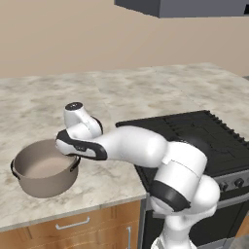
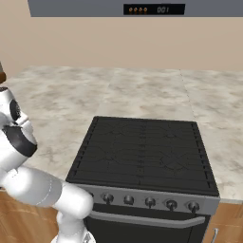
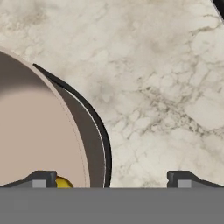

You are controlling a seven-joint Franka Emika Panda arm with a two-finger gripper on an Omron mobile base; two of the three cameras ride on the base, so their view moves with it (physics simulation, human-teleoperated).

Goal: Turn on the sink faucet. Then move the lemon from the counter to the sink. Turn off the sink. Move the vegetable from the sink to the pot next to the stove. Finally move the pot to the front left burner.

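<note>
The round grey pot [image 1: 44, 170] stands on the marbled counter [image 1: 121, 87], left of the black stove [image 1: 194, 131]. My arm reaches left from the base, and the hand hangs over the pot's right rim. In the hand view my gripper [image 3: 111, 181] is open and holds nothing. Its jaws straddle the pot's wall [image 3: 89, 140] and dark side handle [image 3: 94, 118], one tip over the pale inside, the other over bare counter [image 3: 166, 87]. A small yellow piece [image 3: 64, 183], which looks like the lemon, lies inside the pot by the left fingertip. The sink and its faucet are out of view.
The stove [image 2: 142, 152] has ridged grates, its front left burner [image 2: 111, 154] bare, and a row of knobs [image 2: 149, 201] along the front. A range hood [image 2: 142, 8] hangs overhead. Wooden cabinets [image 1: 73, 226] sit under the counter's front edge.
</note>
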